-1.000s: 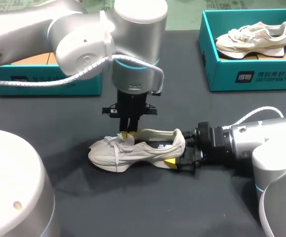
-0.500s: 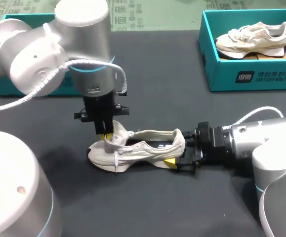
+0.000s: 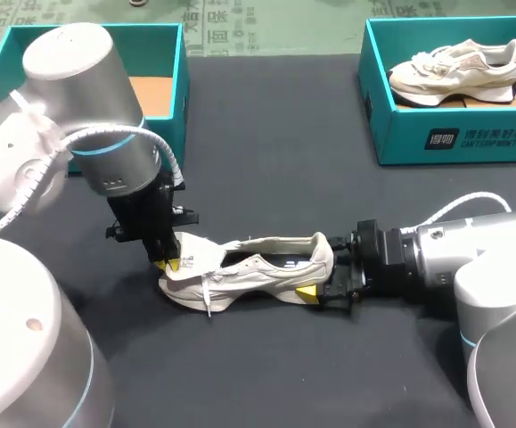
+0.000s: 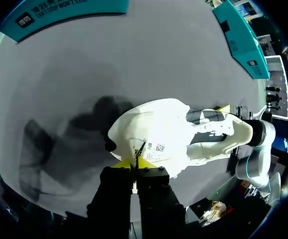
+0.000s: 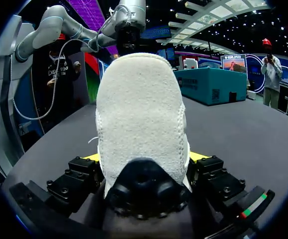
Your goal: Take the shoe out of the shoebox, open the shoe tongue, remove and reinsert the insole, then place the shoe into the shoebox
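A cream sneaker [image 3: 266, 270] lies on its sole on the dark table, toe pointing left. My left gripper [image 3: 170, 264] stands over the toe end, shut on the pulled-out tongue [image 3: 195, 253]. In the left wrist view the white tongue [image 4: 151, 129] is pinched between the yellow tips of my left gripper [image 4: 134, 163], and the shoe's body [image 4: 216, 139] stretches away beyond it. My right gripper [image 3: 322, 278] holds the heel from both sides. The heel [image 5: 141, 114] fills the right wrist view between the fingers of my right gripper [image 5: 144, 160].
A teal shoebox [image 3: 454, 138] at the back right holds a second cream sneaker [image 3: 458, 67]. Another teal shoebox [image 3: 183, 98] stands at the back left, showing a brown cardboard floor. Dark table lies between the boxes.
My left arm has swung left, from above the shoe's middle to over the toe, drawing the tongue forward with it. The right arm and the heel have stayed still.
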Controlling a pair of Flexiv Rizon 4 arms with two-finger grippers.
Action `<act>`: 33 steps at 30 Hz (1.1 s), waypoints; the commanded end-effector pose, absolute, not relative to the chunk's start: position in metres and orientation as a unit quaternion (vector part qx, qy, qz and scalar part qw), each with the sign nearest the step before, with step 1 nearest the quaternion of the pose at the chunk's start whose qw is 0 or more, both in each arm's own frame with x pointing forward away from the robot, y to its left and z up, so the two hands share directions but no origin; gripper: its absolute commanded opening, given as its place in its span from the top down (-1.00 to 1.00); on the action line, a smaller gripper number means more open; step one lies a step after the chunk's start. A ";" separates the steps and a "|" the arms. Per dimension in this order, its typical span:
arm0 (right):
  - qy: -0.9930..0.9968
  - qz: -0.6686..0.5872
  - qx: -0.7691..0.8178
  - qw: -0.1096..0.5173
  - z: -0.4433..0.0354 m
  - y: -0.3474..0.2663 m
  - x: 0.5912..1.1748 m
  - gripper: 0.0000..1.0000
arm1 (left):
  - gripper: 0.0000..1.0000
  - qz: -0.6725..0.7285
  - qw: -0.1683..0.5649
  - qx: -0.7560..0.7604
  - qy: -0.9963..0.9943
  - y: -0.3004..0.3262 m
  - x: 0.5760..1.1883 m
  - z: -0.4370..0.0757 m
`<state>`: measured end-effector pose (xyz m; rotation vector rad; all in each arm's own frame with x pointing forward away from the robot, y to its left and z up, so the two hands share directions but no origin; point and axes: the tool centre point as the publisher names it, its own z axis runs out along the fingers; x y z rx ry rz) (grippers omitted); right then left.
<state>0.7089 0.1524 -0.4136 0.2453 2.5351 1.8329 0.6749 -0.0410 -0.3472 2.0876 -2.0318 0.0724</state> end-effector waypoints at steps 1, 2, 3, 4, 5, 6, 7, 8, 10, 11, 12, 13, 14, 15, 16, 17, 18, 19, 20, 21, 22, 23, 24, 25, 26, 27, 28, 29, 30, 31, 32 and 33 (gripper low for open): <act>0.809 0.582 0.079 0.002 -0.416 0.156 0.709 1.00 | 1.00 0.072 0.161 0.709 -0.683 -0.033 0.672 -0.358; 0.809 0.582 0.079 0.002 -0.416 0.156 0.709 1.00 | 1.00 0.070 0.161 0.709 -0.683 -0.032 0.672 -0.359; 0.809 0.582 0.079 0.002 -0.416 0.156 0.709 1.00 | 1.00 0.068 0.160 0.709 -0.684 -0.032 0.672 -0.361; 0.809 0.582 0.079 0.002 -0.416 0.156 0.709 1.00 | 1.00 0.065 0.158 0.709 -0.684 -0.031 0.672 -0.363; 0.809 0.582 0.079 0.002 -0.416 0.156 0.709 1.00 | 1.00 0.061 0.157 0.709 -0.685 -0.030 0.672 -0.366; 0.809 0.582 0.079 0.002 -0.416 0.156 0.709 1.00 | 1.00 0.056 0.156 0.709 -0.686 -0.030 0.672 -0.368; 0.809 0.582 0.079 0.002 -0.416 0.156 0.709 1.00 | 1.00 0.052 0.155 0.708 -0.687 -0.029 0.672 -0.369; 0.809 0.582 0.079 0.002 -0.416 0.156 0.709 1.00 | 1.00 0.049 0.153 0.708 -0.688 -0.029 0.671 -0.371; 0.809 0.582 0.079 0.002 -0.416 0.156 0.709 1.00 | 0.80 0.044 0.152 0.707 -0.689 -0.027 0.671 -0.374; 0.809 0.582 0.079 0.002 -0.416 0.156 0.709 1.00 | 0.58 0.041 0.150 0.707 -0.690 -0.026 0.671 -0.375; 0.809 0.582 0.079 0.002 -0.416 0.156 0.709 1.00 | 0.46 0.037 0.148 0.706 -0.691 -0.025 0.671 -0.375; 0.809 0.582 0.079 0.002 -0.416 0.156 0.709 1.00 | 0.35 0.035 0.146 0.706 -0.692 -0.023 0.670 -0.376; 0.809 0.582 0.079 0.002 -0.416 0.156 0.709 1.00 | 0.32 0.034 0.144 0.706 -0.693 -0.022 0.670 -0.376; 0.809 0.582 0.079 0.002 -0.416 0.156 0.709 1.00 | 0.30 0.033 0.143 0.706 -0.693 -0.020 0.669 -0.376; 0.809 0.582 0.079 0.002 -0.416 0.156 0.709 1.00 | 0.29 0.033 0.143 0.706 -0.693 -0.018 0.669 -0.375; 0.809 0.582 0.079 0.002 -0.416 0.156 0.709 1.00 | 0.28 0.033 0.142 0.706 -0.694 -0.016 0.669 -0.372; 0.809 0.582 0.079 0.002 -0.416 0.156 0.709 1.00 | 0.27 0.035 0.140 0.704 -0.695 -0.015 0.669 -0.368; 0.809 0.582 0.079 0.002 -0.416 0.156 0.709 1.00 | 0.25 0.038 0.139 0.702 -0.697 -0.014 0.669 -0.364; 0.809 0.582 0.079 0.002 -0.416 0.156 0.709 1.00 | 0.22 0.041 0.138 0.700 -0.700 -0.013 0.669 -0.360; 0.809 0.582 0.079 0.002 -0.416 0.156 0.709 1.00 | 0.21 0.046 0.135 0.696 -0.704 -0.013 0.669 -0.355; 0.809 0.582 0.079 0.002 -0.416 0.156 0.709 1.00 | 0.18 0.050 0.132 0.693 -0.707 -0.014 0.669 -0.349; 0.809 0.582 0.079 0.002 -0.416 0.156 0.709 1.00 | 0.15 0.054 0.130 0.688 -0.711 -0.014 0.670 -0.343; 0.809 0.582 0.079 0.002 -0.416 0.156 0.709 1.00 | 0.15 0.060 0.127 0.686 -0.714 -0.016 0.671 -0.337; 0.809 0.582 0.079 0.002 -0.416 0.156 0.709 1.00 | 0.15 0.065 0.124 0.682 -0.718 -0.017 0.671 -0.331; 0.809 0.582 0.079 0.002 -0.416 0.156 0.709 1.00 | 0.15 0.070 0.123 0.676 -0.723 -0.019 0.672 -0.324; 0.809 0.582 0.079 0.002 -0.416 0.156 0.709 1.00 | 0.15 0.075 0.122 0.671 -0.727 -0.021 0.673 -0.318; 0.809 0.582 0.079 0.002 -0.416 0.156 0.709 1.00 | 0.15 0.080 0.118 0.667 -0.732 -0.024 0.674 -0.313; 0.809 0.582 0.079 0.002 -0.416 0.156 0.709 1.00 | 0.15 0.084 0.116 0.661 -0.736 -0.027 0.674 -0.307; 0.809 0.582 0.079 0.002 -0.416 0.156 0.709 1.00 | 0.15 0.087 0.115 0.657 -0.740 -0.029 0.675 -0.301; 0.809 0.582 0.079 0.002 -0.416 0.156 0.709 1.00 | 0.14 0.091 0.112 0.652 -0.745 -0.032 0.676 -0.296; 0.809 0.582 0.079 0.002 -0.416 0.156 0.709 1.00 | 0.14 0.095 0.111 0.646 -0.749 -0.035 0.677 -0.290; 0.809 0.582 0.079 0.002 -0.416 0.156 0.709 1.00 | 0.14 0.098 0.110 0.641 -0.753 -0.038 0.678 -0.285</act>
